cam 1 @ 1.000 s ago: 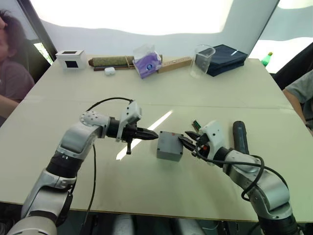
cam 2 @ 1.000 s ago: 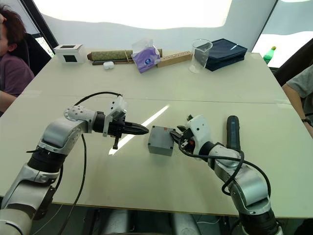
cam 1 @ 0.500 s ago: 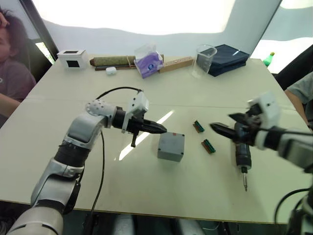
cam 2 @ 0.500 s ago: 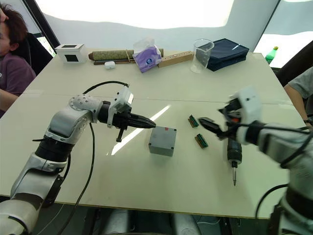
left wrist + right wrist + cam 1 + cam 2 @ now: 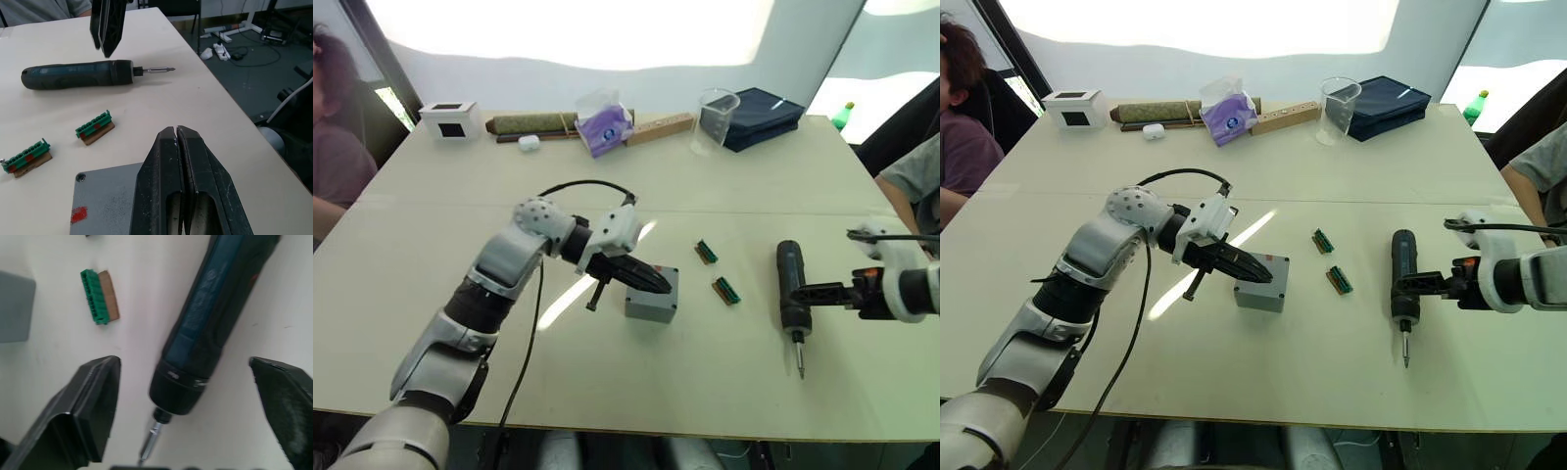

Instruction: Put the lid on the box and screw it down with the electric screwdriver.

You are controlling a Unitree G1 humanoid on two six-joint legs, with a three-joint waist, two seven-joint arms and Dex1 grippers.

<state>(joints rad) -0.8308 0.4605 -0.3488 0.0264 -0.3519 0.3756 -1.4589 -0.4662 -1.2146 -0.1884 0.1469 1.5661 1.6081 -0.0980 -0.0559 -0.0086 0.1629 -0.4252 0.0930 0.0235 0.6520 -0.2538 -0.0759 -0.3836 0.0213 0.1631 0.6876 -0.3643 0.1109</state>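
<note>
Box [image 5: 1260, 282] sits mid-surface, grey, lid [image 5: 105, 200] already on top of it, red mark on the lid's top face, a screw hole visible at one corner. My left tool [image 5: 1271, 274] is over the box's top, fingers pressed together, narrow, holding nothing; can't tell if the tips touch the lid or hang just above it.

Electric screwdriver [image 5: 1402, 286] lies flat on the surface to the right of the box, well apart from it, dark body, metal bit pointing toward my edge of the surface. My right tool [image 5: 195, 416] is spread wide, one finger on each side of the screwdriver's bit end, not touching it in the right wrist view. In the eye views the tool comes in from the right, tips just beside the screwdriver's body.

Two small green connector blocks on brown boards lie between box and screwdriver: one [image 5: 1321, 241] farther from me, one [image 5: 1338, 281] nearer. Both apart from everything else.

Far edge of the surface [image 5: 1234, 382]: white cube with black window [image 5: 1069, 107] at left, a rolled mat [image 5: 1156, 111] beside it, a small white case [image 5: 1152, 129] in front of the roll, purple tissue pack [image 5: 1225, 109], a wooden strip [image 5: 1285, 116], clear beaker [image 5: 1338, 110], dark blue flat case [image 5: 1387, 106]. Green bottle [image 5: 1474, 106] past the far right corner.

Person seated at the left [image 5: 964, 137], another person's arm at the right edge [image 5: 1538, 162].
</note>
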